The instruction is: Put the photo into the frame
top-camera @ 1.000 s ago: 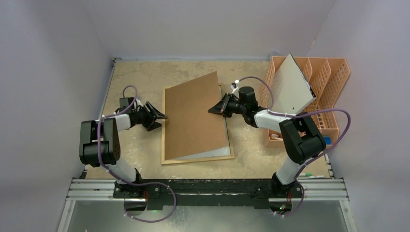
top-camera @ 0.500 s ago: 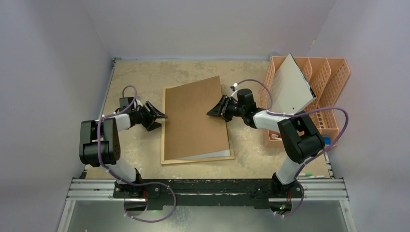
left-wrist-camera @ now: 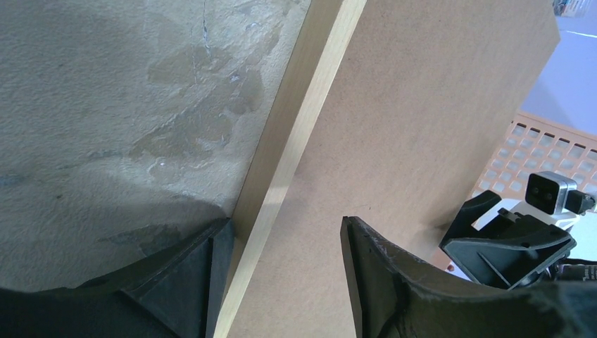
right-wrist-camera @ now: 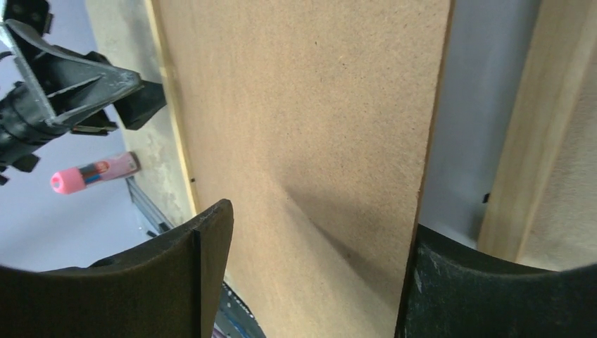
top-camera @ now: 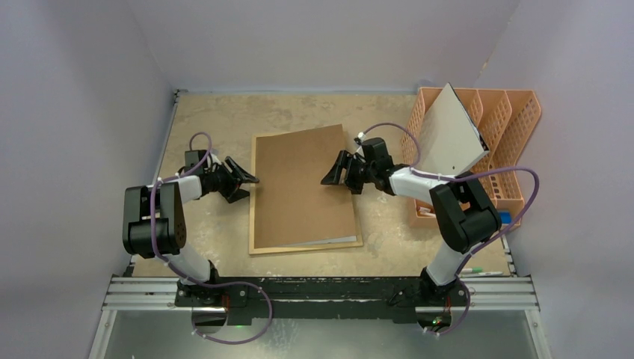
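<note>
Seen from above, the frame (top-camera: pixel 306 249) lies flat in the middle of the tabletop (top-camera: pixel 217 120), between the two arms. Its long axis runs away from their bases. A brown backboard (top-camera: pixel 303 187) covers it, turned slightly askew, so a pale strip (top-camera: pixel 333 241) shows along the near rail and the right side. The photo is not visible; whether it lies under the board cannot be told. About halfway along, the left pincer (top-camera: pixel 250 187) stands open astride the frame's left rail, gripping nothing. Opposite, the right pincer (top-camera: pixel 336 183) hangs wide open over the board's right edge, also empty, and looks better placed to square the board. Farther right stands an orange file rack (top-camera: pixel 516 120).
</note>
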Controlling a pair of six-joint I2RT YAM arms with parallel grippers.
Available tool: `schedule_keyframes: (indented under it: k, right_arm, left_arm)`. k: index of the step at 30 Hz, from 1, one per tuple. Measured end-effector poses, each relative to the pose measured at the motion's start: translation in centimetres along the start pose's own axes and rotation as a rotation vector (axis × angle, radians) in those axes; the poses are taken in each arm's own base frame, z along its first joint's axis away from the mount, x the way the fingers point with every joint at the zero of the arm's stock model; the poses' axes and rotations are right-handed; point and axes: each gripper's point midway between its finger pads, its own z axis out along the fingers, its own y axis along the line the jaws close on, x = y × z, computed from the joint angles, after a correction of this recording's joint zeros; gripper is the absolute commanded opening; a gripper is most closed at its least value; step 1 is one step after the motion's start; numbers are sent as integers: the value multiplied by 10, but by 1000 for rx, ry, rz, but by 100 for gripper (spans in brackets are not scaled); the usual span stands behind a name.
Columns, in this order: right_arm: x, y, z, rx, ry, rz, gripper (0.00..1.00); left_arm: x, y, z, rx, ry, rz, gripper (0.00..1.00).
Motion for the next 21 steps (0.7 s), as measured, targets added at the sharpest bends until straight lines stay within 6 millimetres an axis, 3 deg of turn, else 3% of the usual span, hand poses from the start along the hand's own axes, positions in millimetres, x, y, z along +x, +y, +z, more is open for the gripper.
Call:
schedule_keyframes:
  k: [5,12,15,19,21]
  right_arm:
    - [2,-16,-1,83,2,-17,52]
    - [-3,-33,-2,161,-29,-68,44]
    - [-8,-30,-1,148,-45,-94,47]
    - [-12,-33,-1,163,-67,-123,64]
    - [-14,-38,0,190,-77,-138,68]
  left_arm:
    - [1,1,0,-4,3,-3,62]
    - [1,1,0,-4,6,3,62]
    - [0,0,0,-5,10,1,62]
    - [0,0,1,-6,14,3,62]
    - [1,0,1,-6,16,6,62]
